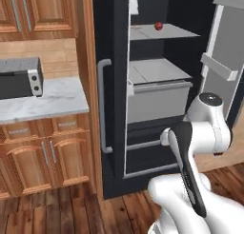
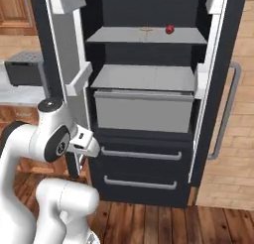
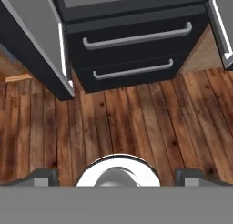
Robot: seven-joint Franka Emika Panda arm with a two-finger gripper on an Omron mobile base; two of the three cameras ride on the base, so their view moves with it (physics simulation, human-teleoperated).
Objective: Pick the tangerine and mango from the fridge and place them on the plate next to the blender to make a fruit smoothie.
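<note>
The black fridge (image 1: 114, 47) stands open in front of me, with light grey shelves inside. On its upper shelf lies the mango (image 1: 158, 26), small and red, and the right base view has this mango (image 2: 169, 29) near the shelf's right end. The plate and the blender are out of view. My gripper (image 3: 116, 176) is open and empty, held low and pointing down at the wooden floor before the fridge's two bottom drawers (image 3: 132, 54). Its fingertips (image 3: 43, 176) stand far apart.
The swung-out fridge doors (image 1: 224, 62) (image 2: 64, 64) flank the opening, with door bins sticking out. A big grey drawer (image 2: 144, 111) sits under the middle shelf. To the left, a marble counter (image 1: 52, 97) carries a dark boxy appliance (image 1: 19, 78) over wooden cabinets.
</note>
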